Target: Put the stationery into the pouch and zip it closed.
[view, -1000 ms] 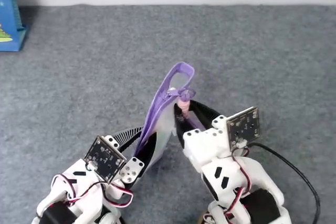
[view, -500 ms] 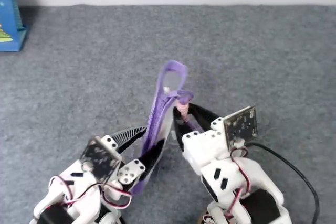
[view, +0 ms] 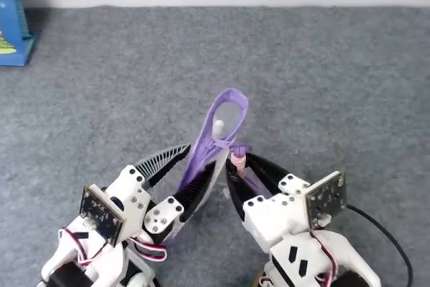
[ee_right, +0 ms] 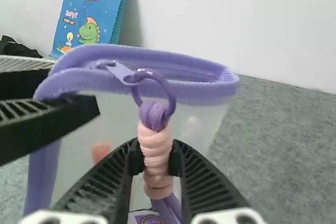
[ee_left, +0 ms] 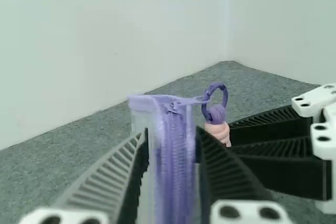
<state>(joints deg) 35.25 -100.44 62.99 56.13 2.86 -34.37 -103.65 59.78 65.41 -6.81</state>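
A purple-edged pouch (view: 227,113) with clear sides stands on edge, between both arms over the grey mat. My left gripper (view: 195,189) is closing on the pouch's zip edge (ee_left: 153,103), its black fingers (ee_left: 131,166) still apart on both sides. My right gripper (view: 238,166) is shut on the pink braided zip pull (ee_right: 155,145), which hangs from a purple ring (ee_right: 152,90) on the slider. Small items show faintly through the clear wall (ee_right: 191,124). In the left wrist view the pink pull (ee_left: 218,130) sits beside the right gripper's fingers (ee_left: 273,145).
A blue illustrated box (view: 13,25) leans at the far left by the wall, also in the right wrist view (ee_right: 92,9). Grey mat (view: 322,72) lies open beyond and beside the pouch. A black cable (view: 383,233) trails from the right arm.
The right gripper has drawn back toward the near edge with the pull, and the slider sits lower along the pouch. The left arm has risen, its gripper opened and now closing again; the pouch's loop swayed.
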